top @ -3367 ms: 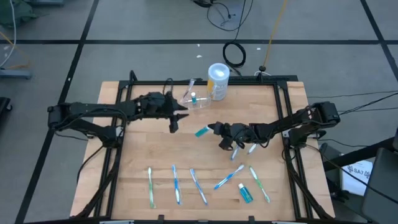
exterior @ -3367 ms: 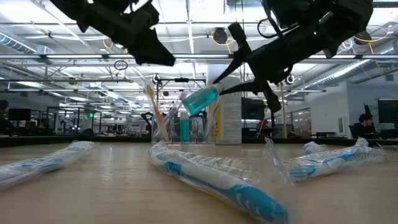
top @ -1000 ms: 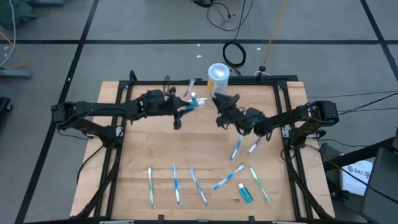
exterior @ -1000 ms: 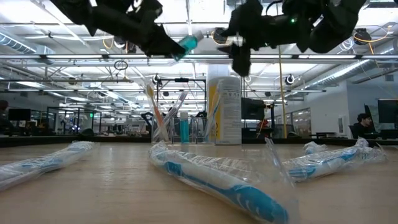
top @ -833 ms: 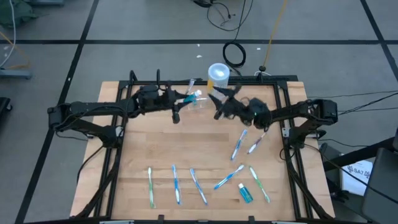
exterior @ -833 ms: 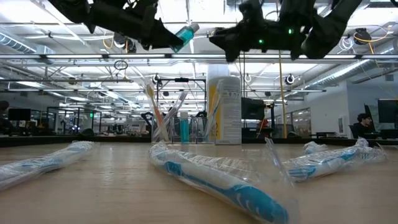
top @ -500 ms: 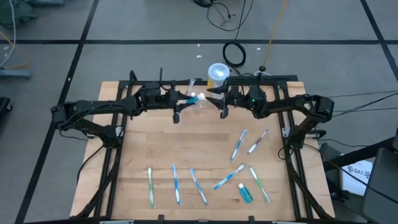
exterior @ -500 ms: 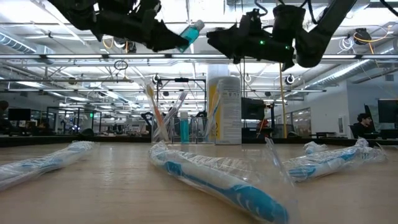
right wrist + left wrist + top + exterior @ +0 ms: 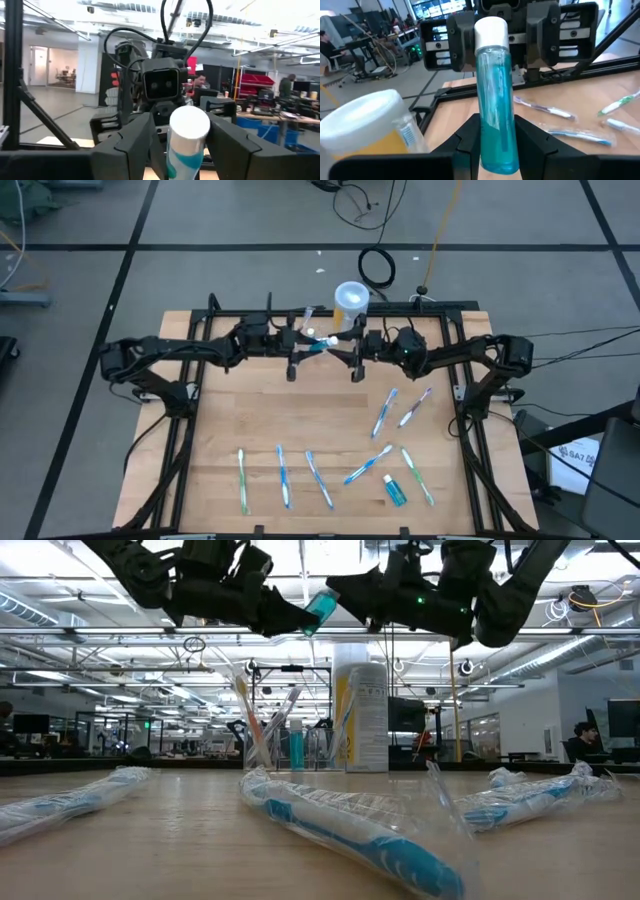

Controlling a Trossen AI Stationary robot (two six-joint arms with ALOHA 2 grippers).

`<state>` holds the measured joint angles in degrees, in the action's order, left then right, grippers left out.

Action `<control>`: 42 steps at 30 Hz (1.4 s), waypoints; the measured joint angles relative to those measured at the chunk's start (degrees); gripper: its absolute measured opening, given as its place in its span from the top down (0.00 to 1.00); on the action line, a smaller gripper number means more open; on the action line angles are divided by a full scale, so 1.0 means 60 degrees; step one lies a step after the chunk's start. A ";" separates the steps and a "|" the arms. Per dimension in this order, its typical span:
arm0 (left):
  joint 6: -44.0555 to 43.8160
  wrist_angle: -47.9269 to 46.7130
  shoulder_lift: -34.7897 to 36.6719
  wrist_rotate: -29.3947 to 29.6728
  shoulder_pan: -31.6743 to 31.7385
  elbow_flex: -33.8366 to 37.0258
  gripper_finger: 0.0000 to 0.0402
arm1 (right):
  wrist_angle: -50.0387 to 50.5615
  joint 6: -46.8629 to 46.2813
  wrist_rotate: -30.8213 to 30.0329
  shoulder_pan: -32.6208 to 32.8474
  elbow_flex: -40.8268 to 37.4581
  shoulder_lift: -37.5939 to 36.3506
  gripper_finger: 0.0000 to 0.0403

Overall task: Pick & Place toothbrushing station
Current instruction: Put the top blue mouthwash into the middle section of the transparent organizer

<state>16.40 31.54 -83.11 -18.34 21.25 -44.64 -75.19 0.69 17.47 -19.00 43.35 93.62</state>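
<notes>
Left pincer (image 9: 308,345), w/ its arm reaching in from 9 o'clock, is closed part-way on a small blue tube (image 9: 494,100) w/ white cap (image 9: 491,32); fingers (image 9: 470,135) clamp the tube's lower end, cap pointing toward the other arm. It hangs above the far-centre of the desk (image 9: 300,415), in front of the cup.

The toothbrushing station cup (image 9: 290,745) sits at 12 o'clock on the desk, just beside the yellow container (image 9: 350,305). Looks: clear, colourless plastic, short, already holding a few brushes and a blue tube standing upright. Judging by that, it's light, thin-walled, smooth, prob. slippery and easy to tip or squash; best taken at the rim or low on the wall w/ a gentle squeeze, approaching from above and clear of the brush handles.

Right pincer (image 9: 352,345), arm coming from 3 o'clock, faces the left one, jaws wide, one either side of the cap, not gripping as far as I can see.

Wrapped toothbrushes (image 9: 285,478) lie in a row at 6 o'clock, two more at approx. 4 o'clock.
</notes>
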 joint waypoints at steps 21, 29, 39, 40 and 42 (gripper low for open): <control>-0.0779 -0.0002 -0.0029 0.0061 -0.0036 0.0000 0.71 | -0.0005 0.0500 -0.0116 -0.0011 0.0000 0.0000 0.73; -0.0848 -0.0098 -0.0029 0.0736 -0.0069 0.0000 0.53 | 0.0015 0.0589 -0.0110 -0.0007 0.0000 0.0000 0.77; -0.0444 -0.0755 0.0001 0.3144 -0.0065 0.0000 0.47 | 0.0810 0.1710 -0.1324 -0.0019 0.0000 0.0000 0.75; -0.0329 -0.0942 0.0079 0.3222 -0.0065 0.0000 0.47 | 0.0901 0.1804 -0.1521 -0.0012 0.0000 0.0000 0.75; -0.0176 -0.1080 0.0200 0.3298 -0.0059 0.0000 0.47 | 0.0934 0.1897 -0.1732 -0.0067 0.0000 0.0000 0.76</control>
<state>15.34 25.06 -81.91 1.45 20.90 -44.64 -69.59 12.07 7.08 -19.41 43.35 93.62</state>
